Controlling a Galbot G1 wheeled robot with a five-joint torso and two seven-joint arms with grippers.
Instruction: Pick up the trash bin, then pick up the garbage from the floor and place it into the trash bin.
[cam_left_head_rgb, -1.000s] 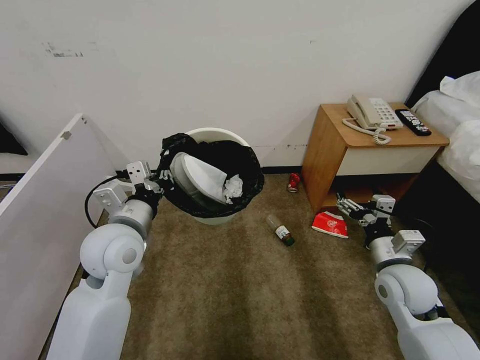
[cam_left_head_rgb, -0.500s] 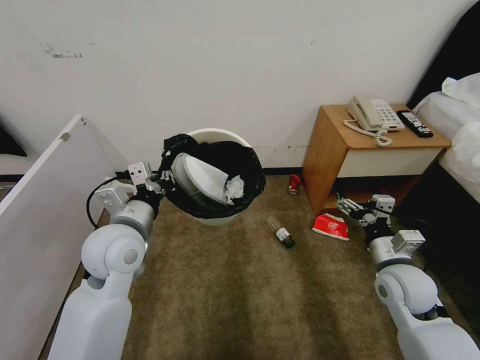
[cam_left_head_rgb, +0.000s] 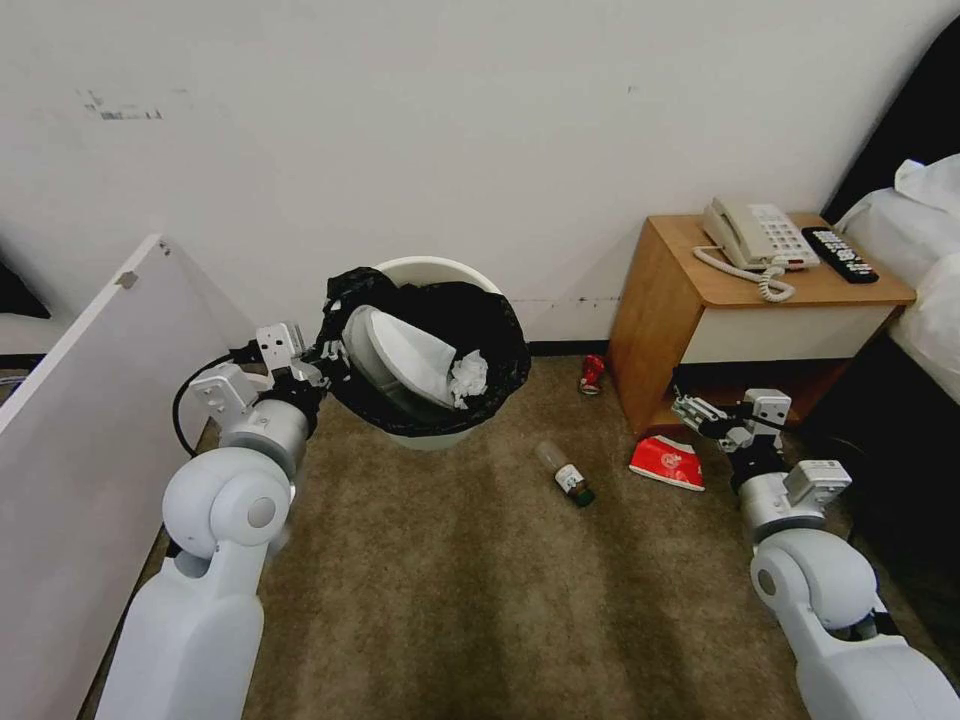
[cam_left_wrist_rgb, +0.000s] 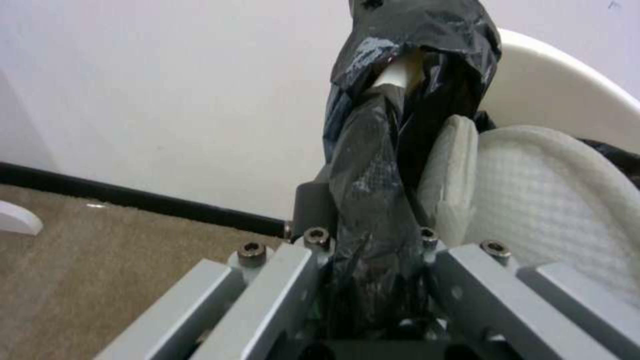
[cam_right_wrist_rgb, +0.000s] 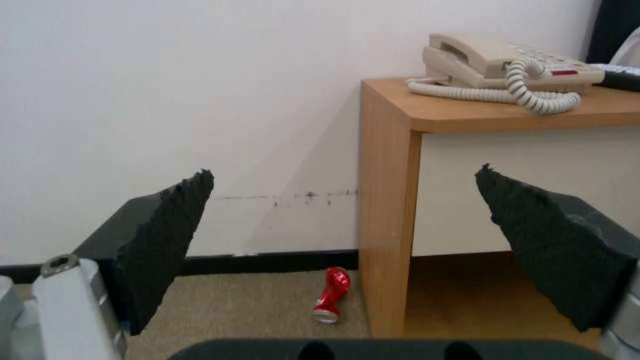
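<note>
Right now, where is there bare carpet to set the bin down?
Widest free patch: carpet in front of the trash bin, between the two arms, short of the small bottle. Crowded by the nightstand: red can, red packet, open right gripper. Left gripper grips the bin's rim.

Black liner swallows the left gripper's fingers (cam_left_wrist_rgb: 313, 220) where they meet the trash bin (cam_left_head_rgb: 430, 268) rim; the small bottle's (cam_left_head_rgb: 566, 475) label is unreadable, and the bed (cam_left_head_rgb: 925, 250) runs off-frame.
</note>
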